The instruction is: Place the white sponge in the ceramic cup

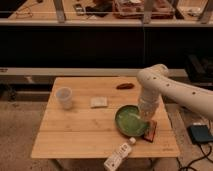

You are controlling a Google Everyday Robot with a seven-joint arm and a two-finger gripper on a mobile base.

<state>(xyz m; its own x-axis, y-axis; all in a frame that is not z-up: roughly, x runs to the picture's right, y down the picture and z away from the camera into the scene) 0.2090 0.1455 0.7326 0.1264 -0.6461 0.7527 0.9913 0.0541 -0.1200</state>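
Over the 4 o'clock corner of the wooden table [80,137] the gripper [149,125] hangs, whether clenched or released cannot be told; reach step pending: move toward 10 o'clock to the flat off-white sponge [98,102] lying 3 o'clock of the pale handleless ceramic cup [64,97].

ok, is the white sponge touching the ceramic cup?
Apart. The camera view shows bare tabletop between the white sponge and the ceramic cup. The gripper hangs by the green bowl, away from both.
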